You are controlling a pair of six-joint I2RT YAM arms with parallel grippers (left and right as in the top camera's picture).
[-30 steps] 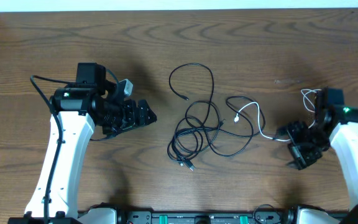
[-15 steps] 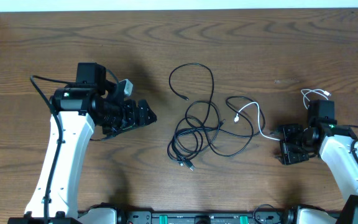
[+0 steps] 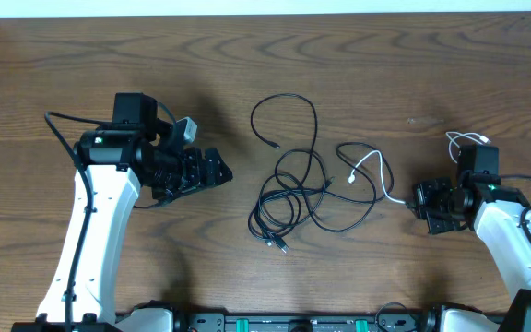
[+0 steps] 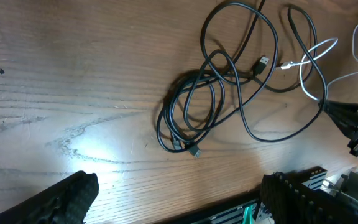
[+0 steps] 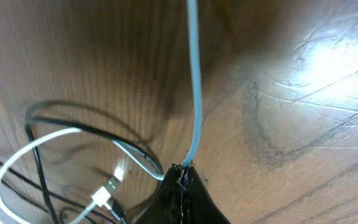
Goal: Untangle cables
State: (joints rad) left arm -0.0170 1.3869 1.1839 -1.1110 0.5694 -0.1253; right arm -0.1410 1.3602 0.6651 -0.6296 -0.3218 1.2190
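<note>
Right claw (image 5: 182, 173) pinched shut on thin white cable (image 5: 194, 81). Left claw (image 3: 218, 171) gaping, empty, left of black cables (image 3: 264, 205): thin glossy tangled loops on wood-grain worktop (image 3: 413, 74).

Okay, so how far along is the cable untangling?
Barely started. Done: nothing separated; the black cables lie looped together. In hand: the right gripper is shut on the white cable, which crosses a black loop. The left gripper is open and holds nothing. Left: drawing the white one clear, then parting the black ones.
</note>
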